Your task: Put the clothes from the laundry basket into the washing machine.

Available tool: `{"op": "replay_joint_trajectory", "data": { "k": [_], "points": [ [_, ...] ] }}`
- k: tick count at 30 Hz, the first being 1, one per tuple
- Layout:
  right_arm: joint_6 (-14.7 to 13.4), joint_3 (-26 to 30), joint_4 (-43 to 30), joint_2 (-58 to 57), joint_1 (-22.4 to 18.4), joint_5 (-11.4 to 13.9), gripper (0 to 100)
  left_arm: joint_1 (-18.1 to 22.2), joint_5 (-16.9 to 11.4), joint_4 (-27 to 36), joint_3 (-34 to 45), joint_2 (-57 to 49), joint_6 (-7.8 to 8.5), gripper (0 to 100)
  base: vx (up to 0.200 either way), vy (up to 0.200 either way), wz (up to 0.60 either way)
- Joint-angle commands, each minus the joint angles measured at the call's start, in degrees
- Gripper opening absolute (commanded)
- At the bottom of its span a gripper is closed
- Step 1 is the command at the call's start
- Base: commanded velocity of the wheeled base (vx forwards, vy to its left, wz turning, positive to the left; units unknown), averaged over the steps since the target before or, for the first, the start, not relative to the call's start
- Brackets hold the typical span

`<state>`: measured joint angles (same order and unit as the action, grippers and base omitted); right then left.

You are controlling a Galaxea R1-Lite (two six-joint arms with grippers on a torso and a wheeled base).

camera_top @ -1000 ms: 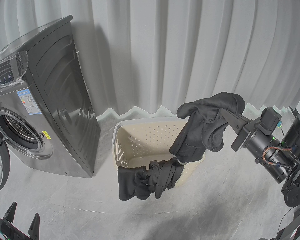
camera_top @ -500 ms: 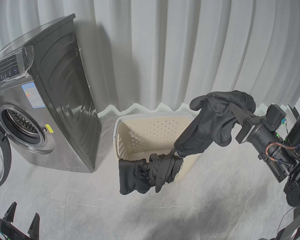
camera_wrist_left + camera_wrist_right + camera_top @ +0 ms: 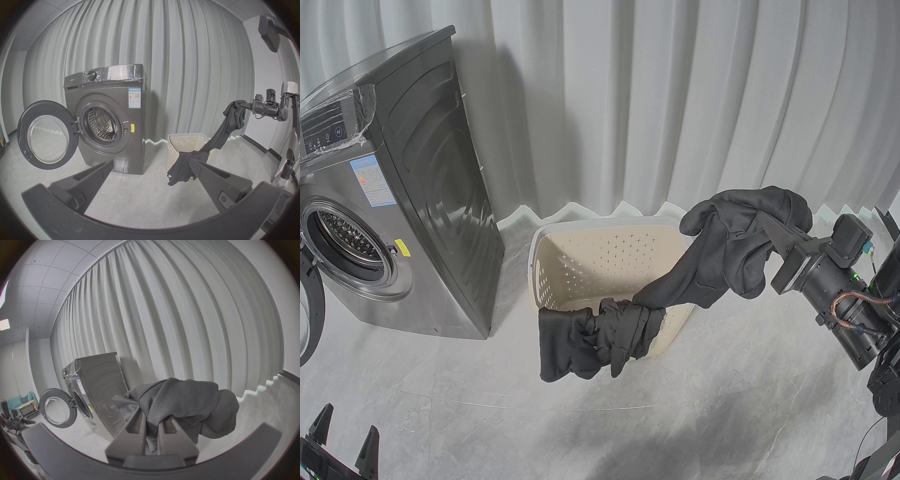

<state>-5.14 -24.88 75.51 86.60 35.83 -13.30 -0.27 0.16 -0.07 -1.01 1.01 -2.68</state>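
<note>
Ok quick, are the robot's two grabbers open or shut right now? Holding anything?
Left gripper: open, holding nothing.
Right gripper: shut on the black cloth.

Light is bright, even and diffuse, apparently from overhead: a lit ceiling panel (image 3: pixel 3 324) shows at the edge of the right wrist view. The washing machine (image 3: pixel 425 206) throws a soft-edged shadow onto the white curtain (image 3: pixel 650 100) beside it, and its side panel carries a dull sheen. The pale floor (image 3: pixel 487 387) gives low, smeared reflections without hard glare. The dark garment (image 3: pixel 731 250) swallows detail in its folds. Both wrist views are fisheye, with black corners and bowed curtain pleats. The right hand (image 3: pixel 153 424), close to the lens, looks slightly soft; the head view is sharp throughout.
</note>
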Motion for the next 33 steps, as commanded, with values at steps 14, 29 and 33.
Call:
{"op": "replay_joint_trajectory", "data": {
  "k": [14,29,33],
  "points": [
    [-0.74,0.54,0.78,2.08,1.35,0.12,0,0.00,0.02,-0.01,0.92,-0.92,-0.04,100,0.000,0.200,0.00],
    [-0.74,0.62,0.78,1.55,1.35,0.12,0,0.00,0.02,-0.01,0.92,-0.92,-0.04,100,0.000,0.107,0.00],
    [-0.74,0.97,0.78,1.55,1.35,0.20,0,0.00,0.02,-0.01,0.84,-0.92,-0.04,100,-0.100,0.000,0.00]
  ]
}}
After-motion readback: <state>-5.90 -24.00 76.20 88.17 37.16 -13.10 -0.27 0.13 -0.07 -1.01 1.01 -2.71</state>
